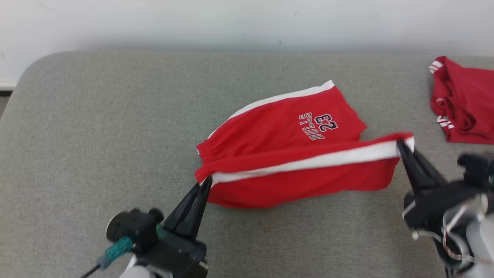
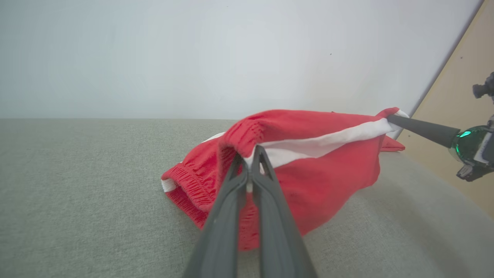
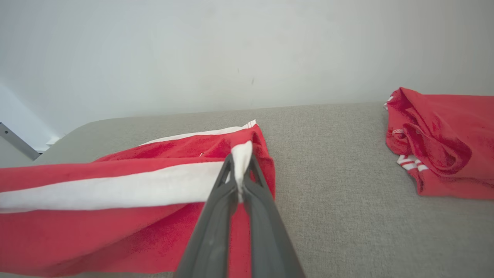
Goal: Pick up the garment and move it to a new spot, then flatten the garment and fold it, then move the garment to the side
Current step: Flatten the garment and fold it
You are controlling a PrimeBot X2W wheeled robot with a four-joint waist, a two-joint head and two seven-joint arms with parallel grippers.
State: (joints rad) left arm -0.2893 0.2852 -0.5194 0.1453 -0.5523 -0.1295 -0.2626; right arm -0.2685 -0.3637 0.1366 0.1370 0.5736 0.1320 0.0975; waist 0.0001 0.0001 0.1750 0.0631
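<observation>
The fingers of our left gripper (image 1: 207, 180) are pressed together on the elastic waistband end of the red Bulls shorts (image 1: 285, 127). The fingers of our right gripper (image 1: 402, 143) are clamped on the hem corner, at the end of the white side stripe (image 1: 308, 162). This stripe is stretched between the two grips, so the long axis of the held edge runs left to right, with the right end a little farther from us.

The held edge is raised and the cloth below it sags to the grey surface (image 1: 96, 135). The other leg, with the number 23, lies flat just on the far side of both grips. We judge that we are in the folding step and that the coming move goes away from us, to lay the held edge onto this flat leg. The right gripper is a little farther from us than the left, but they should travel together and keep the stripe tight.

To the left and on the near side the surface is bare and wide. On the far right a second red garment (image 1: 463, 104) lies apart from our right fingers, near the edge. Beyond the flat leg some bare surface remains before the wall (image 1: 247, 23).
</observation>
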